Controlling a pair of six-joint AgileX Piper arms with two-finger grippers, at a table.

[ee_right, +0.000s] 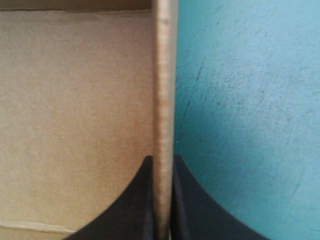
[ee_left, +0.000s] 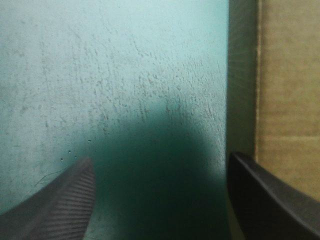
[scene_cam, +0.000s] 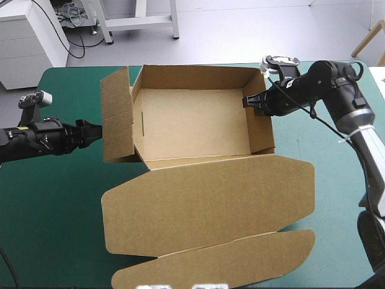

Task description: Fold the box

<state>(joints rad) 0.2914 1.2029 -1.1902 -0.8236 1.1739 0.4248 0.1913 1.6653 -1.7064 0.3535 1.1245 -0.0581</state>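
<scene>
The brown cardboard box point(scene_cam: 198, 129) was clamped at its right wall by the right gripper point(ee_right: 162, 165), the left gripper point(ee_left: 160, 157) held open beside its left flap.

Table point(scene_cam: 54, 211), teal-green cover point(ee_left: 125, 75). Brown box point(scene_cam: 192, 123) sits on it toward the far edge: open tray, walls up, left flap point(scene_cam: 117, 114) leaning outward. Lid point(scene_cam: 210, 198) folded out above the cover, reaching the near edge.

Brown box point(scene_cam: 204, 198); teal-green cover point(scene_cam: 48, 211); black fingers point(ee_right: 132, 212), one finely ribbed
</scene>
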